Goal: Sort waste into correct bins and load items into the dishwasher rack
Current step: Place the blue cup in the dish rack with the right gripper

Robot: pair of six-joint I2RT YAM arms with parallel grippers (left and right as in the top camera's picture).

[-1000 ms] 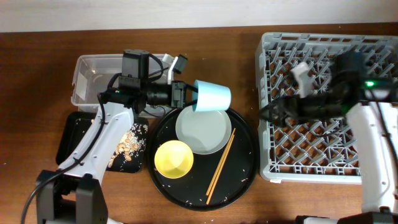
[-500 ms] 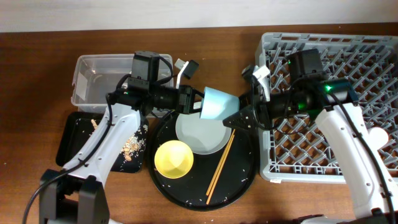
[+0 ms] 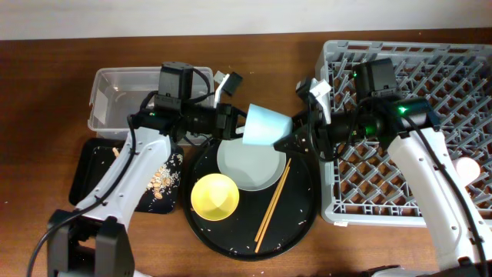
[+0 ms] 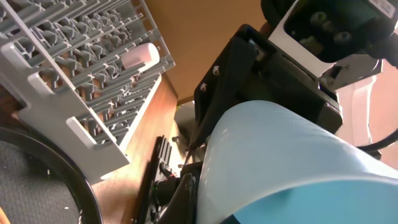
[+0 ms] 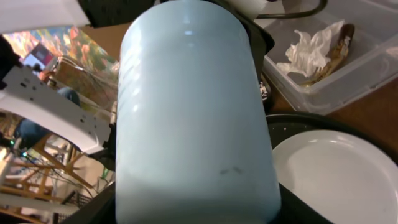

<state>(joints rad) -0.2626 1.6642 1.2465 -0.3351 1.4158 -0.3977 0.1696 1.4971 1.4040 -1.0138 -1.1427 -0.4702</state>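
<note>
1. Left pincer (image 3: pixel 231 125) is seen clenched on one end of the light blue cup (image 3: pixel 265 127). The cup is held on its side in the air near the middle of the table, over the far part of the plate (image 3: pixel 247 165) on the round black tray (image 3: pixel 307 208).
2. Within the last second the right pincer (image 3: pixel 294 138) has been brought across from above the dishwasher rack (image 3: pixel 461 58), at the right edge of the table, to the cup's free end. Over the last half second the cup has been drawn slightly back toward the left edge.
3. A handover is judged to be under way, so that the cup can be carried to the rack. The cup has not yet been loaded.
4. Whether the right pincer has clamped the cup cannot be told. In the right wrist view the cup fills the frame, its fingers are only glimpsed at the lower corners, and no contact is shown.
5. In the left wrist view most of the scene is blocked by the cup and the right arm's housing. The pink cup (image 4: pixel 140 56) is made out lying in the rack beyond.
6. The yellow bowl (image 3: pixel 214 196) and chopsticks (image 3: pixel 273 204) are left on the round tray.
7. The clear tub (image 3: pixel 108 92), near the far left corner, is partly covered overhead by the left arm. A napkin (image 5: pixel 308 50) and a brown wrapper (image 5: pixel 339 43) inside it are shown only by the right wrist camera.
</note>
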